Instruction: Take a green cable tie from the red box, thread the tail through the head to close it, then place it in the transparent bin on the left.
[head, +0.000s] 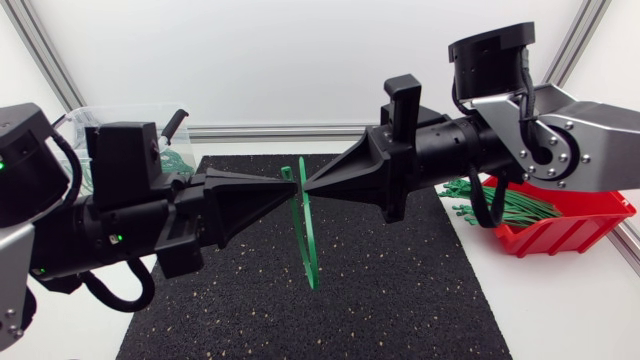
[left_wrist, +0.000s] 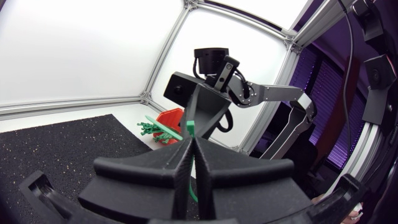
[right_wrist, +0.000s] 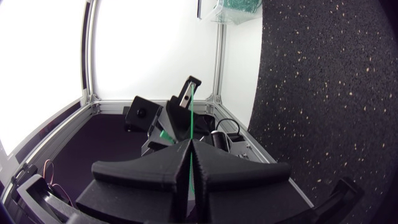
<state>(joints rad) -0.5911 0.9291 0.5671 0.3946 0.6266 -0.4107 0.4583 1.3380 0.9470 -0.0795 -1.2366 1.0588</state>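
My left fingers (head: 250, 200) and right fingers (head: 345, 178) meet tip to tip above the black mat (head: 400, 300). Each pair is clamped on the green tie (head: 308, 235), which hangs down from them, clear of the mat. More ties (head: 500, 205) lie in the red box (head: 572, 232) at my right. The bin (head: 110, 113) stands far left.

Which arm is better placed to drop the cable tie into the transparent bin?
Left, probably: left gripper and right gripper both pinch the cable tie, but the transparent bin stands nearer the left one.
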